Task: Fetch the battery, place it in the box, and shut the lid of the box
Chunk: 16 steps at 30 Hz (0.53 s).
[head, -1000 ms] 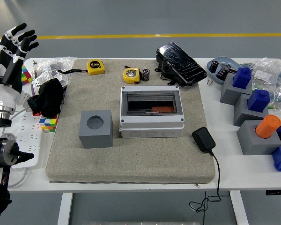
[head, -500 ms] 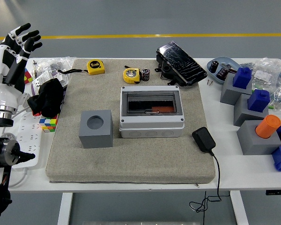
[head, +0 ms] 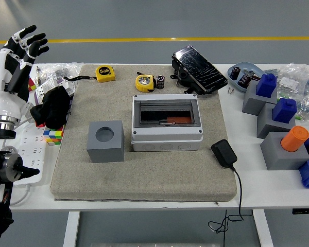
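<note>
**Left hand creeping right, nothing grabbed yet**

So compared to half a second back, the only thing that changed is the left hand (head: 21,43): it's drifted a bit to the right, out past the far left corner of the tabletop (head: 247,193). Everything on the tabletop sits exactly where it was.

The hand itself is raised up in the air with its fingers (head: 35,40) spread apart and a little bent, holding nothing and touching nothing. The arm comes up along the left edge of the view. The right hand isn't visible at all.

The battery (head: 160,82) is a small dark cylinder lying on the grey mat (head: 144,180) near its far edge, right beside a yellow tape measure (head: 144,82) and well away from the hand. A second yellow tape measure (head: 105,73) sits further left on the mat.

The box (head: 167,123) is in the middle of the mat, grey with a dark see-through lid (head: 167,113) that looks down flat over it; something orange shows through it. A grey block with a round hole (head: 105,140) stands to its left, and a black adapter (head: 224,153) with its cable lies off the box's front right corner.
</note>
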Available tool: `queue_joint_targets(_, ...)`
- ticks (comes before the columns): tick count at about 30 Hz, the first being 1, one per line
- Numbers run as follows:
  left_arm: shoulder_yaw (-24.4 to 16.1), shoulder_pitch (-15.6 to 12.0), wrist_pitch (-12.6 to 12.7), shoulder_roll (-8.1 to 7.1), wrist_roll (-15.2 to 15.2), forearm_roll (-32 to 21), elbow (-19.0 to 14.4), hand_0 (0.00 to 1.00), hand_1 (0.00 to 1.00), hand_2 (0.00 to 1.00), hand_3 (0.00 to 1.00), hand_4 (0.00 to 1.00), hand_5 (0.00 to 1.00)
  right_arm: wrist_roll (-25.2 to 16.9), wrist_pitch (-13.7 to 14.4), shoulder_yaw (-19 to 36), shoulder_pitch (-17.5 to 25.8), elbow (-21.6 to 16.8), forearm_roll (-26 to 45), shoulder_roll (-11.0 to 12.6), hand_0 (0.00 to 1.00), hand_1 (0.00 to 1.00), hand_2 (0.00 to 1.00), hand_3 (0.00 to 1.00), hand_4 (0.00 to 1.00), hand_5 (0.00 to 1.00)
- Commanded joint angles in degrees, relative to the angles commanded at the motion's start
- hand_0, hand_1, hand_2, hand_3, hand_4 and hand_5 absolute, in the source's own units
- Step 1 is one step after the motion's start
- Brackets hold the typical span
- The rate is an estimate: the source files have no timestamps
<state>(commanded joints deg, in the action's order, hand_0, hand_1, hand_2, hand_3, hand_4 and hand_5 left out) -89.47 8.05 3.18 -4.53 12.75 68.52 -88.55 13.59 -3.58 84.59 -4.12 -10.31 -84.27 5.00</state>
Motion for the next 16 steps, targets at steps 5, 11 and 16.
queue_joint_targets(5,-0.1,-0.2,0.0,0.1,0.0,0.0,-0.1,0.665,0.723,0.69,0.74,0.998,0.572,0.0,0.0,0.2,0.1,0.0,-0.1,0.0,0.641,0.646,0.658,0.574,0.971,0.58)
queue_joint_targets(11,0.0,0.0,-0.1,0.23,-0.1,0.0,-0.2,0.663,0.722,0.689,0.738,0.998,0.573,-0.1,0.1,0.3,0.1,0.0,0.1,0.0,0.637,0.648,0.658,0.575,0.971,0.58)
queue_joint_targets(16,-0.3,-0.2,-0.1,0.3,0.0,-0.1,0.0,0.663,0.722,0.688,0.738,0.998,0.571,-0.1,0.1,0.2,0.1,0.0,0.3,-0.1,0.642,0.648,0.658,0.575,0.971,0.58)
